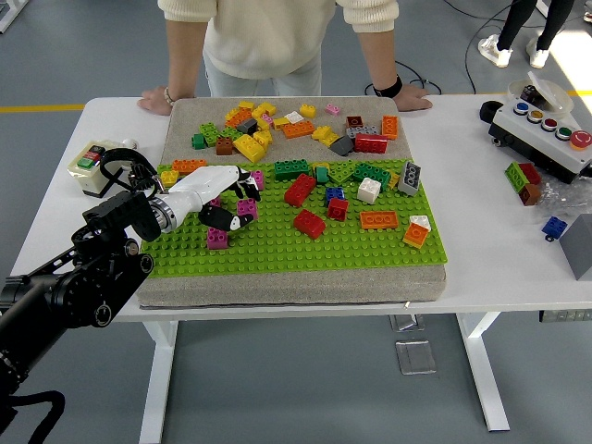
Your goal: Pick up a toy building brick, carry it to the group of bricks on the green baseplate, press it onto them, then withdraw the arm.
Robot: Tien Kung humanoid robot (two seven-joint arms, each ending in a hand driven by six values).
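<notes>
My left hand [231, 205], white with black fingertips, reaches in from the left over the green baseplate [277, 252]. Its fingers curl around a magenta brick [248, 208], held just above the plate's left part. Another magenta brick [217, 239] sits on the plate right below the hand. Right of the hand a group of bricks lies scattered on the plate, among them a red brick [300, 190], a second red brick [309, 223] and an orange brick [378, 219]. My right arm is out of sight.
Several loose bricks lie in a pile [268, 125] on the grey mat behind the plate. A person stands at the far side, hands [155, 102] resting on the table edge. A switch box [91, 165] sits left, a button box [546, 129] and stray bricks [525, 180] right.
</notes>
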